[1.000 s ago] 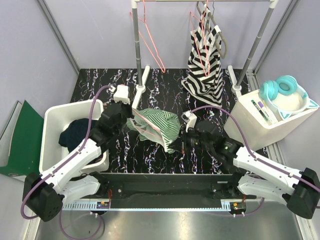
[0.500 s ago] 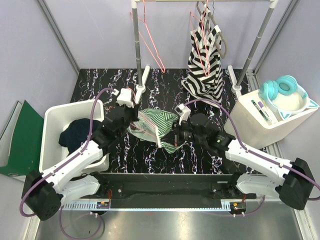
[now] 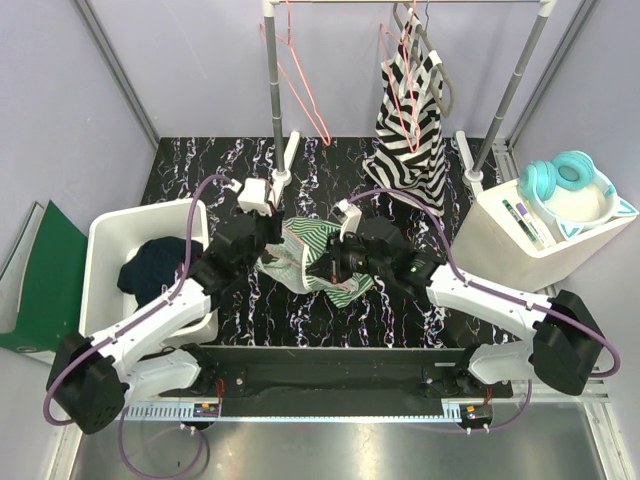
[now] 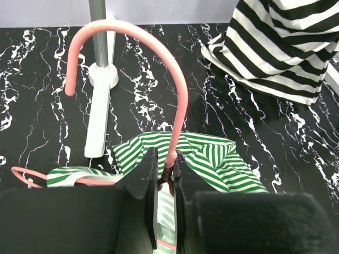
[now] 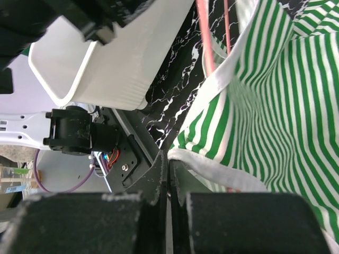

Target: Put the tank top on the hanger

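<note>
The green-and-white striped tank top (image 3: 325,250) lies bunched on the black marbled table between my two grippers. The salmon-pink wire hanger (image 3: 283,262) lies partly inside it. My left gripper (image 3: 272,238) is shut on the hanger's twisted neck (image 4: 166,177), with the hook (image 4: 132,32) arching up ahead and the tank top (image 4: 212,159) spread beyond. My right gripper (image 3: 336,266) is shut on the tank top's white trim (image 5: 198,172). Striped cloth (image 5: 265,106) hangs over it and a hanger wire (image 5: 204,47) runs under the trim.
A clothes rack at the back holds spare pink hangers (image 3: 300,80) and a black-and-white striped garment (image 3: 412,120). Its post (image 3: 273,100) and white foot (image 4: 98,106) stand just beyond the tank top. A white bin (image 3: 110,240) with a navy garment (image 3: 150,265) is left. A white box with headphones (image 3: 565,190) is right.
My right gripper has moved left toward the middle, pulling the tank top's trim. My left gripper has moved right with the hanger. The cloth is more bunched.
</note>
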Controlling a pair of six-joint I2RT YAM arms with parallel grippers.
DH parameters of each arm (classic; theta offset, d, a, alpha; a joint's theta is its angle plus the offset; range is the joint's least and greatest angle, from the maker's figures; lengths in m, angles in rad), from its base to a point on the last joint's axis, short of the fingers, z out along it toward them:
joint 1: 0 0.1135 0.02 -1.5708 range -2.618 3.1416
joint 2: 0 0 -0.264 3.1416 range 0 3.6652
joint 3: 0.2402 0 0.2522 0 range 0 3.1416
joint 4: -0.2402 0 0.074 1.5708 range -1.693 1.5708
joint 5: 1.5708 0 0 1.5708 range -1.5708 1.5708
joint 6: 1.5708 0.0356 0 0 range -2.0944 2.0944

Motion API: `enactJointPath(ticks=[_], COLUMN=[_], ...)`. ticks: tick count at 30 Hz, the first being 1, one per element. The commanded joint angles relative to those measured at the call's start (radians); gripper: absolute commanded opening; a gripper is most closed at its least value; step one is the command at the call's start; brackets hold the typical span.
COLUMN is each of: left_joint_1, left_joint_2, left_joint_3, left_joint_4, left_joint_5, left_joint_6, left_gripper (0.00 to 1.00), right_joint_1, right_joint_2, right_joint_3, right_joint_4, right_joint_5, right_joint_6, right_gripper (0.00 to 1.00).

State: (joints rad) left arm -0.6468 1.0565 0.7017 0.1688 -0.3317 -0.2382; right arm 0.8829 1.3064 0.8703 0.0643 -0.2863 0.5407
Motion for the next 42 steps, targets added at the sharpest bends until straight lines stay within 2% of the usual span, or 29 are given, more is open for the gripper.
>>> enactJointPath(ticks=[1, 7, 9, 12, 13, 14, 17, 22, 26, 36, 42], left_joint_1=[-0.007, -0.005, -0.004, -0.004, -0.004, -0.004, -0.002, -0.001, -0.002, -0.002, -0.002], left_joint_2=[0.017, 0.016, 0.017, 0.017, 0.017, 0.016, 0.004, -0.033, -0.067, -0.136, -0.145], left_joint_3=[0.071, 0.12, 0.133, 0.145, 0.145, 0.144, 0.121, 0.073, 0.047, 0.01, 0.009], left_joint_4=[0.087, 0.074, 0.063, 0.048, 0.043, 0.034, 0.04, 0.049, 0.058, 0.049, 0.041], left_joint_5=[-0.052, -0.112, -0.106, -0.101, -0.102, -0.101, -0.07, -0.003, 0.045, 0.148, 0.171], left_joint_6=[-0.019, 0.007, 0.013, 0.03, 0.036, 0.042, 0.072, 0.119, 0.137, 0.149, 0.14], left_gripper=[0.0, 0.0, 0.0, 0.0, 0.0, 0.0, 0.0, 0.0, 0.0, 0.0, 0.0], right_joint_1=[0.034, 0.07, 0.083, 0.091, 0.093, 0.093, 0.09, 0.091, 0.09, 0.09, 0.091], right_joint_2=[-0.015, -0.036, -0.042, -0.073, -0.103, -0.123, -0.196, -0.307, -0.334, -0.231, -0.179], right_joint_3=[0.052, 0.018, 0.013, 0.009, 0.006, 0.006, 0.019, 0.053, 0.067, 0.068, 0.064], right_joint_4=[0.042, -0.003, -0.018, -0.058, -0.093, -0.103, -0.159, -0.265, -0.311, -0.307, -0.273], right_joint_5=[-0.005, 0.019, 0.033, 0.045, 0.048, 0.049, 0.039, 0.073, 0.14, 0.193, 0.191], right_joint_6=[-0.018, -0.027, -0.03, -0.047, -0.051, -0.056, -0.088, -0.156, -0.205, -0.237, -0.24], right_gripper=[0.0, 0.01, 0.05, 0.41, 0.62, 0.73, 0.94, 0.98, 1.0, 0.98, 0.92])
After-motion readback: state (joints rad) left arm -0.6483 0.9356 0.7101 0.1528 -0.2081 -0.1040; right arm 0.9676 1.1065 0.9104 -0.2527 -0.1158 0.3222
